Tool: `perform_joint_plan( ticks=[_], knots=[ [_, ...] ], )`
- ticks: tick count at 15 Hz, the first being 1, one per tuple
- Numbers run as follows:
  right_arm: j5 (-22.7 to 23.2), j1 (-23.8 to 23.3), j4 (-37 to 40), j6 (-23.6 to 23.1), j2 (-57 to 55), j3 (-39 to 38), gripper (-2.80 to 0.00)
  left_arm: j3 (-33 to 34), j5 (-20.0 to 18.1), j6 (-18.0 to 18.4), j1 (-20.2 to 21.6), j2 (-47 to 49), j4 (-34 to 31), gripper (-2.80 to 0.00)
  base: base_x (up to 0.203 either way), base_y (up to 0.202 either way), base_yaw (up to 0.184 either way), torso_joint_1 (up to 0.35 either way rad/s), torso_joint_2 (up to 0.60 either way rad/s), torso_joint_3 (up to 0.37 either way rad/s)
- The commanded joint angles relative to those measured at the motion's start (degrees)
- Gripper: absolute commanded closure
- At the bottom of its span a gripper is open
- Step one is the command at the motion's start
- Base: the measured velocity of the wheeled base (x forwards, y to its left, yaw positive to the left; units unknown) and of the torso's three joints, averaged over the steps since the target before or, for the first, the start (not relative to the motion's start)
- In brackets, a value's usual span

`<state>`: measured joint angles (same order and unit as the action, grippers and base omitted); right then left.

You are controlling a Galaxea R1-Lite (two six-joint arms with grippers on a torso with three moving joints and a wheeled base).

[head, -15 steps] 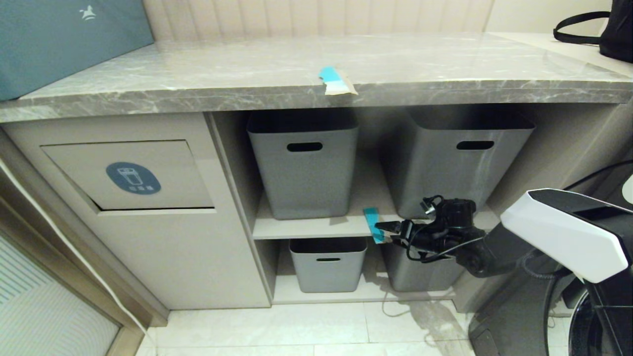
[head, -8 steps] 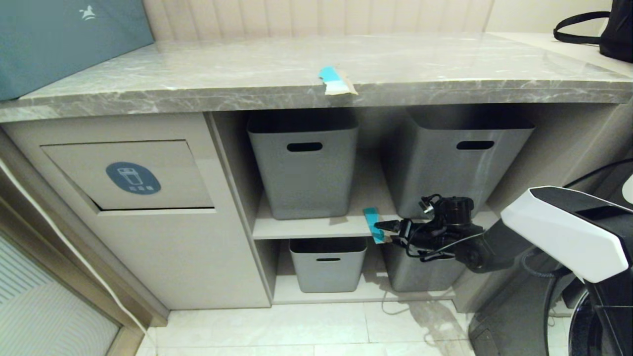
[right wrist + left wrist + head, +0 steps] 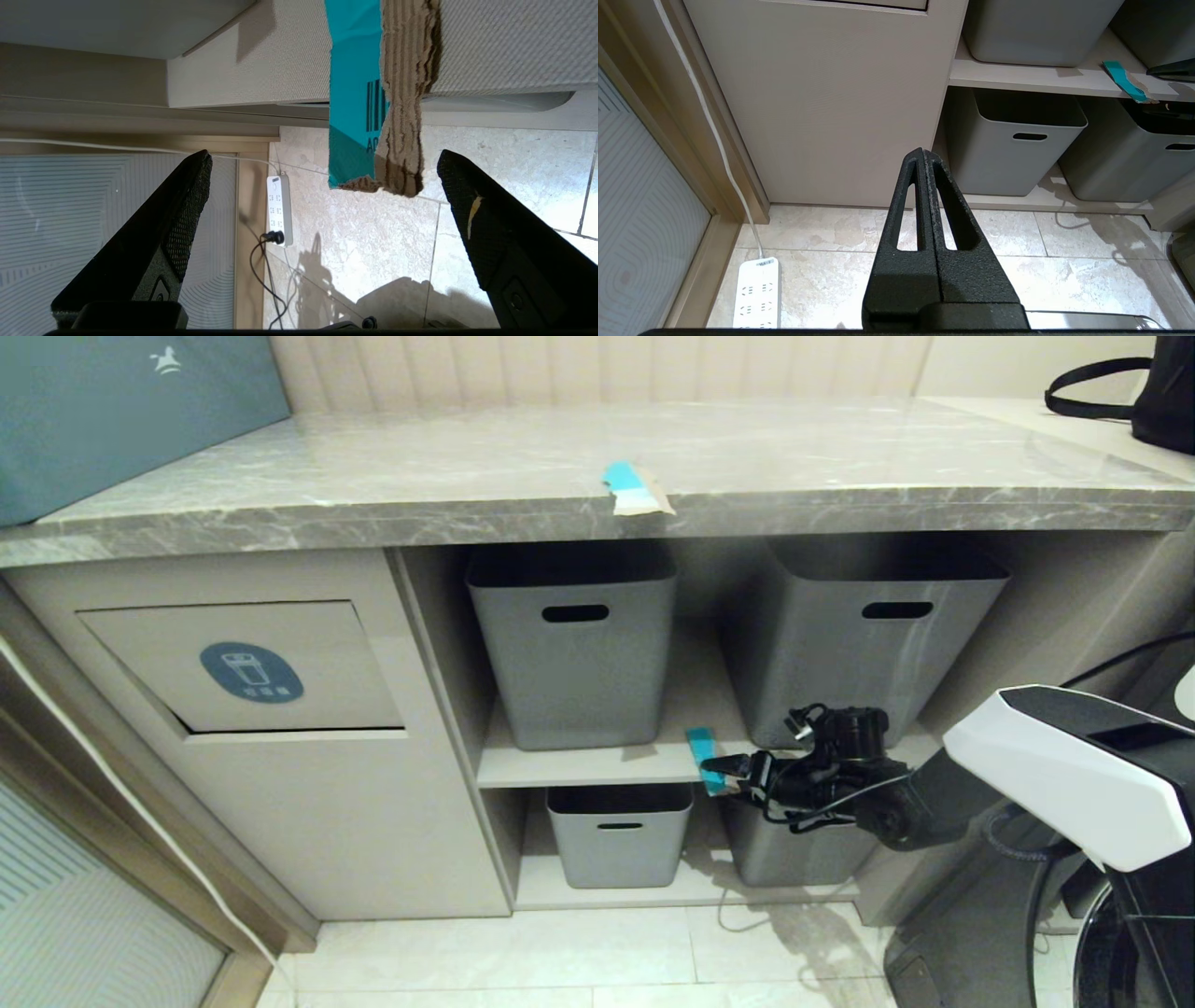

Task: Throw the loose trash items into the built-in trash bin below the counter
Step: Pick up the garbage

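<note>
Here the shelf strip [image 3: 702, 753] overhangs (long axis front-to-back), its torn end toward the spread right claw [image 3: 717, 775].

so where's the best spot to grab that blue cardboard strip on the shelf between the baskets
Grip the end of the blue cardboard strip that overhangs the shelf front edge, coming straight in from the front. It lies flat, so only that free end gives both faces. The right gripper is open, its fingers already either side of that end.

grey baskets [image 3: 574, 649], pwr strip [image 3: 756, 293], black bag [image 3: 1153, 387]
</note>
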<state>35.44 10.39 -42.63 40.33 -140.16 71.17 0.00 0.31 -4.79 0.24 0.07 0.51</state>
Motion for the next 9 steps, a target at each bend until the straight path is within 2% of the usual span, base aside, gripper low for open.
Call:
perform_joint_plan(
  ticks=[1, 9],
  knots=[
    [0.16, 0.16, -0.26, 0.63, 0.15, 0.20, -2.80, 0.18, 0.04, -0.04, 0.02, 0.01, 0.02, 0.00, 0.000, 0.000, 0.000, 0.000, 0.00, 0.000],
    [-0.02, 0.07, -0.26, 0.63, -0.38, 1.11, -2.80, 0.18, 0.04, -0.07, 0.02, 0.01, 0.02, 0.00, 0.000, 0.000, 0.000, 0.000, 0.00, 0.000]
  ],
)
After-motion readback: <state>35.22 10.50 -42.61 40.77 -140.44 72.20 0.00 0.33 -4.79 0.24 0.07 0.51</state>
